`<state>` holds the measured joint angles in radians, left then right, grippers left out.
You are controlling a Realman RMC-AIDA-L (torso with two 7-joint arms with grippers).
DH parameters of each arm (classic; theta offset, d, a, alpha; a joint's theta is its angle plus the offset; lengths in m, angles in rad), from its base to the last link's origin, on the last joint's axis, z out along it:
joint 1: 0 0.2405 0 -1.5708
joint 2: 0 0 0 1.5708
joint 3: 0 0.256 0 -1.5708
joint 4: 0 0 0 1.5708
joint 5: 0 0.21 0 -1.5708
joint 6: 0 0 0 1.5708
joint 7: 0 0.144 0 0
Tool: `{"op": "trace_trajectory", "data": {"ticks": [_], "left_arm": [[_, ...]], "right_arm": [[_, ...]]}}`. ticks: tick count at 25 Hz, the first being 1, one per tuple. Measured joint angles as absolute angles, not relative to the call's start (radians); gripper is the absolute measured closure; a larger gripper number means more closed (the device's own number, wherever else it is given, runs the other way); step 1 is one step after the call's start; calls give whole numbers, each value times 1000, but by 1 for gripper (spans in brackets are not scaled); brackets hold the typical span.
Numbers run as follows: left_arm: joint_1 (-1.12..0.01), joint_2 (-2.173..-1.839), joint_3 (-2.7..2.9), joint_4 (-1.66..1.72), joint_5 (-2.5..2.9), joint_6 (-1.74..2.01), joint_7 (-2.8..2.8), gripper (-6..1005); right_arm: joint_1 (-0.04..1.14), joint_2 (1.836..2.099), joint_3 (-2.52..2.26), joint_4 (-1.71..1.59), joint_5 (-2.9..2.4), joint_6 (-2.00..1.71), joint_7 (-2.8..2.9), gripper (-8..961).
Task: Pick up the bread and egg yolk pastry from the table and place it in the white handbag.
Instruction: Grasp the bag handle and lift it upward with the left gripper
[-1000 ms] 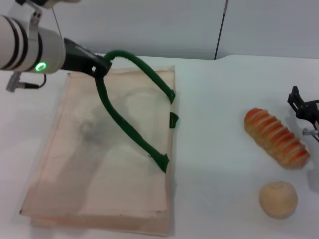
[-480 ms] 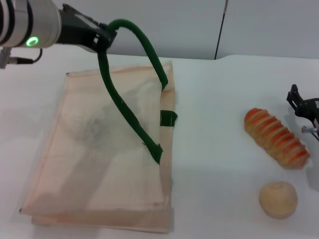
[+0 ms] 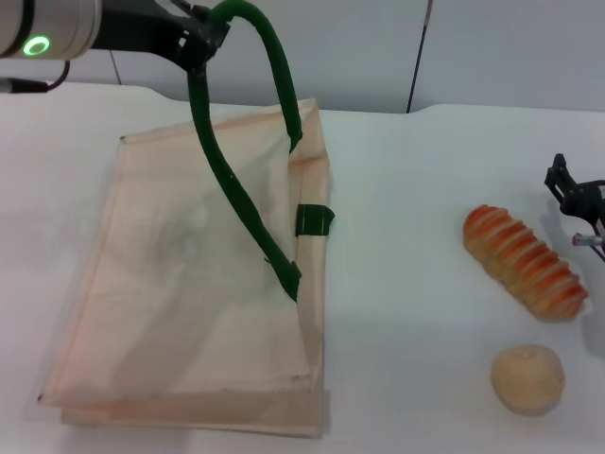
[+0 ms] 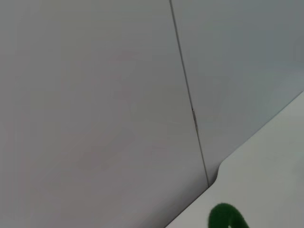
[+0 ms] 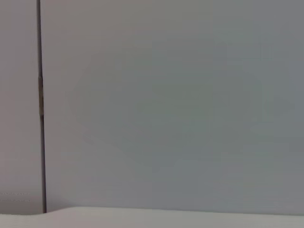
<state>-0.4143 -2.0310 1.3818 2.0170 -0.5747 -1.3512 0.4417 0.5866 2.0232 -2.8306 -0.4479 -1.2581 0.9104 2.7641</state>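
Head view: left end effector (image 3: 200, 36) clamped on the green handle (image 3: 236, 161), holding one side of the white handbag (image 3: 180, 284) up off the tabletop (image 3: 406, 236). Bread (image 3: 523, 262) and egg yolk pastry (image 3: 527, 378) lie far right, untouched. Right end effector (image 3: 577, 200), fingers indiscernible, sits beside the bread; gripping the loaf likely comes next.
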Motion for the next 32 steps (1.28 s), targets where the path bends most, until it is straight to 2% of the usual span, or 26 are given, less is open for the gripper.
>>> {"op": "trace_trajectory", "data": {"ticks": [32], "left_arm": [[-491,-2031,1268,2040,-696,-1458,508,859]], "right_arm": [[575,2020,-2818,-439,-1258,884,2758,95]]}}
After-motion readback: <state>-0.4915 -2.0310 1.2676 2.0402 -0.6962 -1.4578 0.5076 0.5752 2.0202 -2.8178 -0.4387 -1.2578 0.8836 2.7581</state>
